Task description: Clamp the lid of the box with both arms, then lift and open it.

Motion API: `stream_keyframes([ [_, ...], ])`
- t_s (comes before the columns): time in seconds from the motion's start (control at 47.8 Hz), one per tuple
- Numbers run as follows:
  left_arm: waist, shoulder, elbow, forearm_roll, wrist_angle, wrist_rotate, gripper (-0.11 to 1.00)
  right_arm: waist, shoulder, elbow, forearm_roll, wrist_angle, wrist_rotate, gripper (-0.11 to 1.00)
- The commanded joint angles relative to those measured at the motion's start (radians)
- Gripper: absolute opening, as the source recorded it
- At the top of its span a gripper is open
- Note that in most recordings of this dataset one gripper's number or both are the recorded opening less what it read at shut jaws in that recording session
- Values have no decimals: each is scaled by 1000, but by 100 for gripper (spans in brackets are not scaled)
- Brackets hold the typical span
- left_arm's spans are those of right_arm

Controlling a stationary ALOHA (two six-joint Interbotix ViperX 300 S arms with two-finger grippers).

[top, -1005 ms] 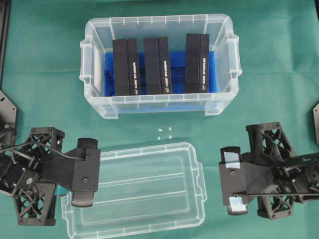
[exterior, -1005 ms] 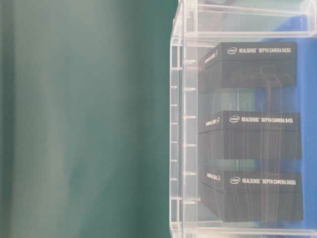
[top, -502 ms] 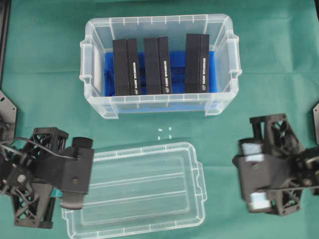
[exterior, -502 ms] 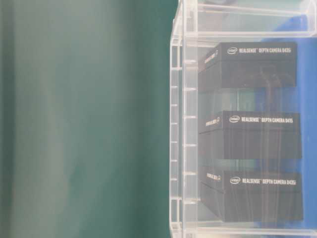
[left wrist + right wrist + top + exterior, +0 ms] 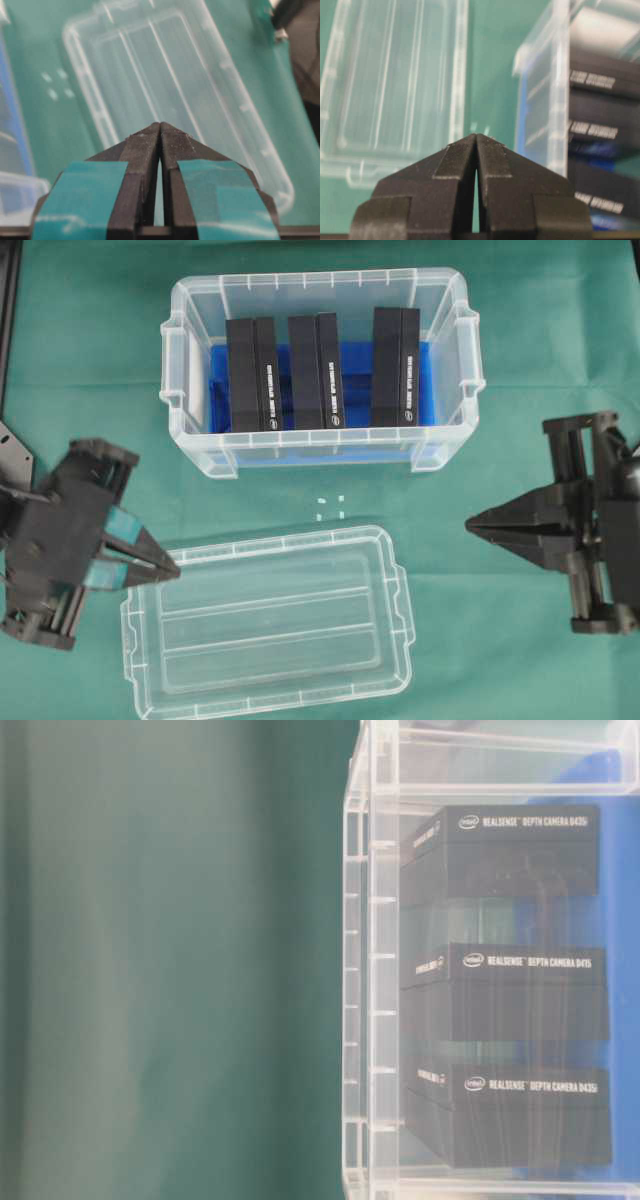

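The clear lid (image 5: 268,622) lies flat on the green cloth in front of the box (image 5: 455,370), apart from it; it also shows in the left wrist view (image 5: 165,80) and right wrist view (image 5: 395,85). The box is an open clear tub holding a blue insert and three upright black blocks (image 5: 322,370). My left gripper (image 5: 176,567) is shut with nothing in it, its tip at the lid's left rim. My right gripper (image 5: 470,527) is shut and empty, right of the lid with a gap of cloth between. Tips meet in both wrist views (image 5: 160,125) (image 5: 476,135).
Small white marks (image 5: 330,504) sit on the cloth between box and lid. The table-level view shows the box wall (image 5: 360,980) close up with green cloth to its left. Dark frame parts (image 5: 10,300) stand at the table's left edge.
Both arms have drawn back outward from the lid and turned, so their wedge tips now point inward. The left gripper still overlaps the lid. The lid has stayed put.
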Motion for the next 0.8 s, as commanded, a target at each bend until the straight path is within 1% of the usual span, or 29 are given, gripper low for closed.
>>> stream_keyframes([
  [0.0,11,-35,2,3,-71,34,2,-2,-35,-5,-34,-44,2,0],
  [0.126,12,-64,18,-5,-144,87,2,-6,-57,8,-63,-106,2,0],
  [0.188,12,-75,25,-11,-163,109,2,-12,-58,12,-69,-126,2,0],
  [0.335,18,-78,26,-12,-167,115,2,-44,-55,26,-69,-141,2,0],
  [0.481,43,-80,26,-12,-172,115,2,-87,-60,35,-69,-149,3,0],
  [0.649,110,-92,28,-12,-187,121,2,-149,-86,40,-69,-164,2,0],
  [0.774,187,-112,37,-12,-210,121,2,-210,-110,51,-69,-164,2,0],
])
